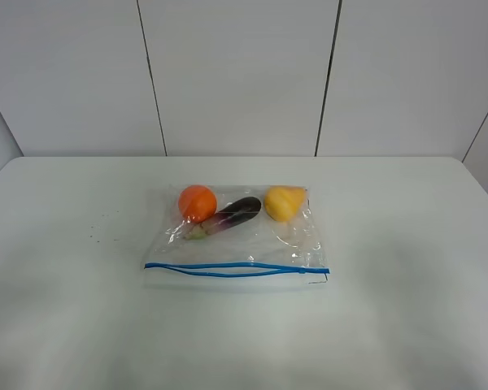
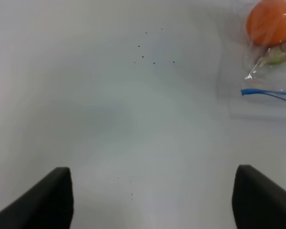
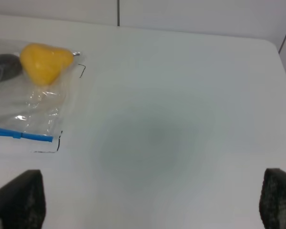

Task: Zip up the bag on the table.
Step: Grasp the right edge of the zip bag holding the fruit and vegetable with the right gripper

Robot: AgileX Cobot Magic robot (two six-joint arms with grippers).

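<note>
The clear bag (image 1: 252,244) lies flat in the middle of the white table (image 1: 407,244). Its blue zipper strip (image 1: 236,269) runs along the near edge, its two tracks apart in the middle. Inside are an orange fruit (image 1: 198,202), a purple eggplant (image 1: 232,214) and a yellow fruit (image 1: 284,202). Neither arm shows in the exterior high view. My left gripper (image 2: 152,200) is open over bare table, left of the bag's corner (image 2: 267,71). My right gripper (image 3: 152,205) is open over bare table, right of the bag (image 3: 33,105).
Small dark specks (image 1: 106,231) mark the table left of the bag. White wall panels (image 1: 240,77) stand behind the table's far edge.
</note>
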